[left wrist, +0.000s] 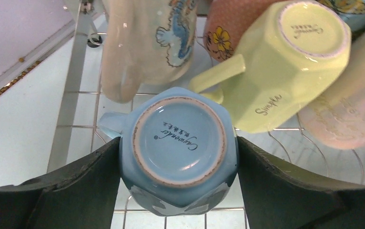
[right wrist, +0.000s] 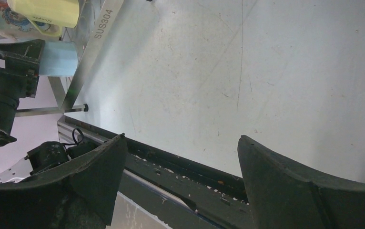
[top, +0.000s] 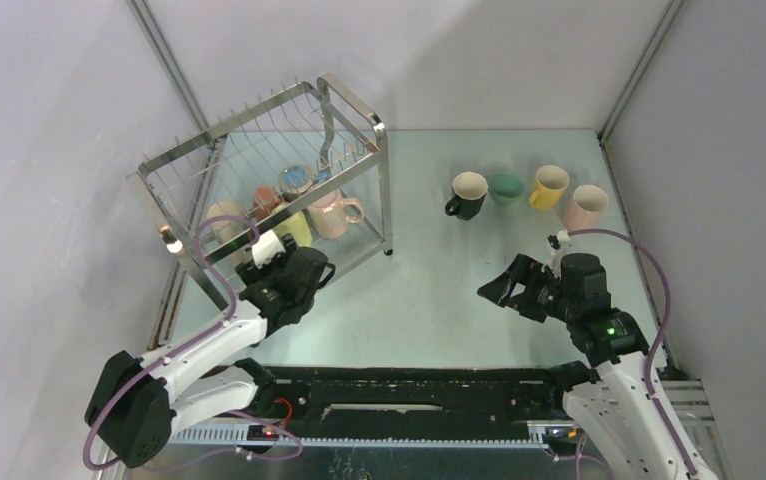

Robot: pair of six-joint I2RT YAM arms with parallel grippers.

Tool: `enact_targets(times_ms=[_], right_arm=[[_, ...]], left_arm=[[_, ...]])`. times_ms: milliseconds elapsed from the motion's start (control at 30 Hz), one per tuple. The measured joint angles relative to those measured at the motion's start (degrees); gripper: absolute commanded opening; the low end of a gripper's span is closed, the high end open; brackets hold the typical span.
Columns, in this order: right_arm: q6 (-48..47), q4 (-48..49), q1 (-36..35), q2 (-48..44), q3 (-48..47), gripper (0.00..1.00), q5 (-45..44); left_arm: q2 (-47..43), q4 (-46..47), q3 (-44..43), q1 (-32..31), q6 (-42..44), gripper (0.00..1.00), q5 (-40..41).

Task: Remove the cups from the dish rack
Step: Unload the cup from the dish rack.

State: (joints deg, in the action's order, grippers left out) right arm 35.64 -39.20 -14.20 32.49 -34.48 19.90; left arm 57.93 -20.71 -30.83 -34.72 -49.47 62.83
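Left end effector [left wrist: 178, 145] grips the upturned light blue cup [left wrist: 178, 139] between its fingers inside the dish rack [left wrist: 69, 107].

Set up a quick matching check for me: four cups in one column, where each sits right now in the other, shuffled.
Cups:
1. blue cup
2. lime cup
3. black cup
4. yellow cup

Places:
A. on the table, left end of the row
B. in the rack, not gripped
C. between the left jaws
D. on the table, second from the right end

Pairs: 1-C, 2-B, 3-A, 4-D
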Motion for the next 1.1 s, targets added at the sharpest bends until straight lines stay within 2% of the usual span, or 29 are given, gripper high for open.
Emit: enact_targets(times_ms=[300, 433, 567, 900, 1100], right_arm=[[0.5, 0.5, -0.6, -0.2, 0.4, 0.92, -0.4], [0.5, 0.5, -0.6, -0.5, 0.4, 0.92, -0.5], [0.5, 0.5, -0.6, -0.9, 0.4, 0.92, -0.5], [0.5, 0.4, -0.6, -1.6, 0.4, 0.92, -0.5], [0.5, 0.3, -0.6, -1.8, 0.4, 0.92, -0.5]], left_arm=[[2.8, 1.3, -0.3, -3.5, 0.0, 0.59, 1.5], [4.4, 2.3, -0.6, -3.6, -0.5, 0.79, 2.5], [5.8, 2.6, -1.2, -3.6, -1.3, 0.91, 3.2], [9.5, 2.2, -1.2, -2.9, -3.3, 0.99, 0.7], [9.7, 2.9, -1.2, -1.6, -3.4, 1.0, -0.1]])
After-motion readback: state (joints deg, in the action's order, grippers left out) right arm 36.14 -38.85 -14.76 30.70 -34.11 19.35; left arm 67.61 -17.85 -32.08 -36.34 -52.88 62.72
